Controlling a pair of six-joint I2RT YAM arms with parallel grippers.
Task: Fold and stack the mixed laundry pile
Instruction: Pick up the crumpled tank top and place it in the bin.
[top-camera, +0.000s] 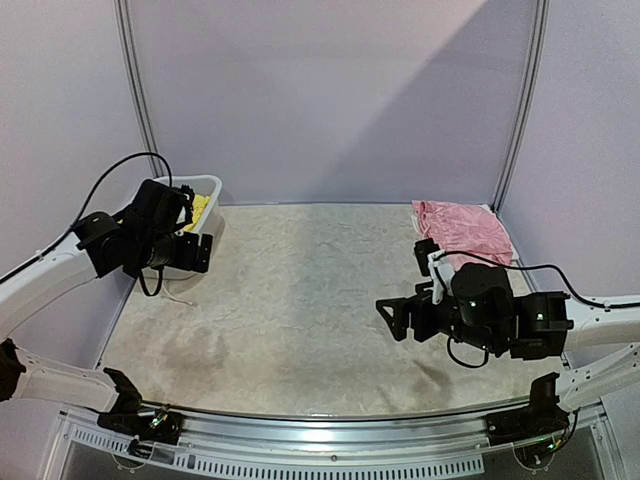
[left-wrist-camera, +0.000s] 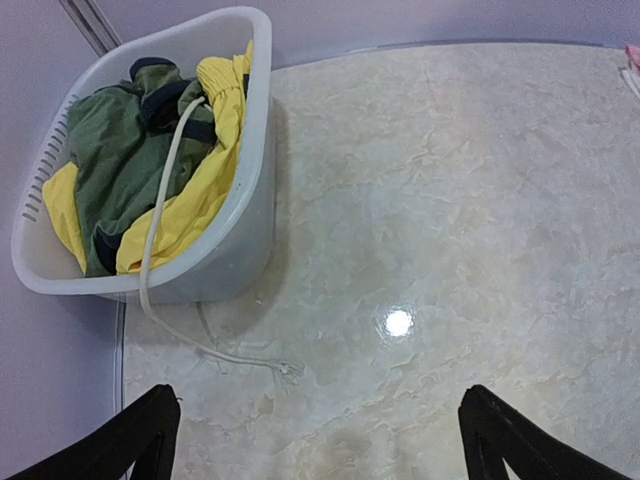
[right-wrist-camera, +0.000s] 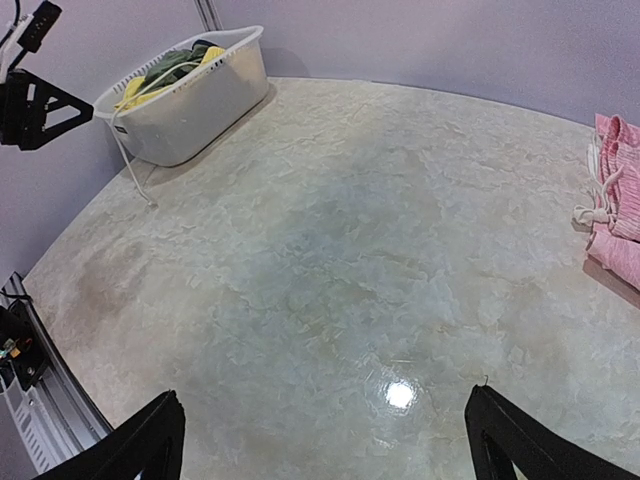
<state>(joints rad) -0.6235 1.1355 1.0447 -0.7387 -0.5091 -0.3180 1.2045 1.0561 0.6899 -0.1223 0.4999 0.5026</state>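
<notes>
Well, holding nothing yet. Got left gripper (left-wrist-camera: 320, 410) spread wide near the basket (left-wrist-camera: 255, 130), probably to fish out tank top (left-wrist-camera: 115, 150) and shorts (left-wrist-camera: 190, 215) heaped inside, far left. Got right gripper (right-wrist-camera: 322, 420) wide open, clear of pink garment (top-camera: 465, 228) far right.

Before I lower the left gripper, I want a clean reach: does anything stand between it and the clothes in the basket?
Only the basket's near wall and a white cord draped over the rim onto the table. From above, the olive-green top and yellow shorts lie uncovered.
</notes>
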